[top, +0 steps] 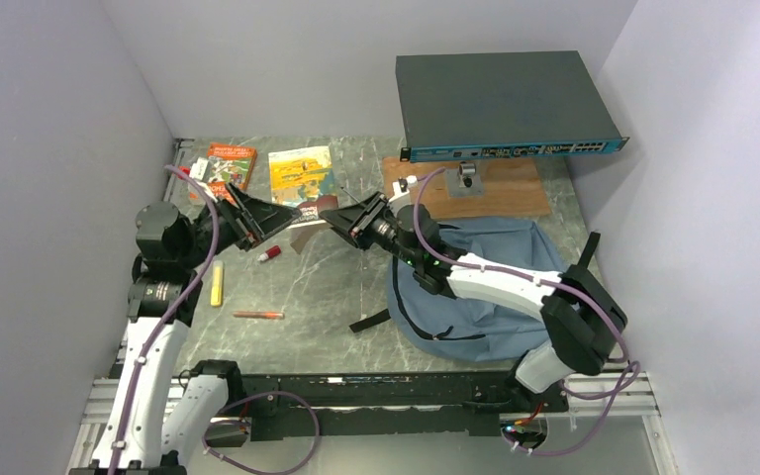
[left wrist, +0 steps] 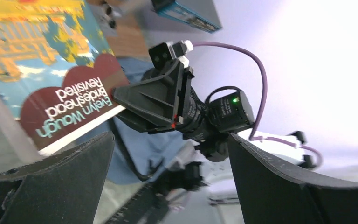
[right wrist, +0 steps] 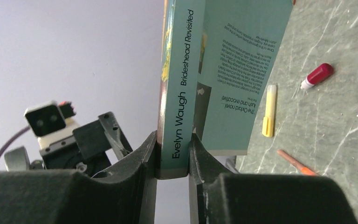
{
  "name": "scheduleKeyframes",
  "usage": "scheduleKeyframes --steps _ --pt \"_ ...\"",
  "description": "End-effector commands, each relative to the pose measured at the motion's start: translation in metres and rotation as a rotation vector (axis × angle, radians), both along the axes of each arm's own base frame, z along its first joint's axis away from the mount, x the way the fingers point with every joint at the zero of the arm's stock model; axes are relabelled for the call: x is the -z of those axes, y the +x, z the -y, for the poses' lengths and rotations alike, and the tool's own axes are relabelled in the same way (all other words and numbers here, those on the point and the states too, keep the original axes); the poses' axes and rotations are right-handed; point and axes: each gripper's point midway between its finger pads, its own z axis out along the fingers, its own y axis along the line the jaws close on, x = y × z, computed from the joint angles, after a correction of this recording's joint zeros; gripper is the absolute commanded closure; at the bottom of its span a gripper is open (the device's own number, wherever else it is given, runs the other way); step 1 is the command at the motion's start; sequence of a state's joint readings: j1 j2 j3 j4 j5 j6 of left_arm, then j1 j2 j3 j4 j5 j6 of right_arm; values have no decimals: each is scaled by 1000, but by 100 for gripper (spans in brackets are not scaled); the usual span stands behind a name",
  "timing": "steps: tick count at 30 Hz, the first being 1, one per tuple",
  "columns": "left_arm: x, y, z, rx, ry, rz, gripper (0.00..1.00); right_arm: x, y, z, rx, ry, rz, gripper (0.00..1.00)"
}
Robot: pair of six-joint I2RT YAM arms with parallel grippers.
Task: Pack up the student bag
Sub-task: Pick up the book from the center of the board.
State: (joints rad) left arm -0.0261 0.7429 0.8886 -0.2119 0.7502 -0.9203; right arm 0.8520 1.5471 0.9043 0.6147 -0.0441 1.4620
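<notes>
**One book held up, bag not packed yet**

The right fingers [right wrist: 149, 149] pinch a blue-green book [right wrist: 179, 93] by its spine. The left fingers [left wrist: 56, 182] are wide open and hold nothing. The blue bag [top: 495, 287] lies on the worktop [top: 327, 297] under the right arm. An orange book [top: 228, 166] and a yellow pen [top: 217, 283] are not in it yet.

Your table stood thus:
- Brideshead Revisited paperback [top: 300, 178]: centre-far, spine between the right gripper [top: 341, 220] fingers, left gripper [top: 247, 220] just left of it.
- Second book [top: 228, 166]: lay far left.
- Highlighter [top: 217, 284], red-capped tube [top: 270, 254], pencil [top: 258, 315]: lay near-left.
- Student bag [top: 495, 287]: lay right.
- Network switch [top: 505, 104]: stood behind it, over a wooden board [top: 515, 188].
</notes>
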Motion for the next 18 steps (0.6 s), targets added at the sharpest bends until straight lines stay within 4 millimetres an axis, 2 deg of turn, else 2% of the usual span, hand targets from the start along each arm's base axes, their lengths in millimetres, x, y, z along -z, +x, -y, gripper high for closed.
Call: scheduleKeyframes --steps 1,6,10,13,18 --pt "-37 -31 22 213 -204 -68 3 -100 -8 11 93 53 271 100" --pt "-45 -43 25 253 -260 -110 0 -115 -3 16 176 -74 411 100" --pt "-47 -42 26 278 -415 -188 0 -144 -2 17 232 -121 601 100" --pt "-55 -39 23 285 -525 -164 0 -160 2 21 305 -217 738 100" --pt "-67 -26 21 238 -613 -150 0 -173 22 26 395 -316 746 100"
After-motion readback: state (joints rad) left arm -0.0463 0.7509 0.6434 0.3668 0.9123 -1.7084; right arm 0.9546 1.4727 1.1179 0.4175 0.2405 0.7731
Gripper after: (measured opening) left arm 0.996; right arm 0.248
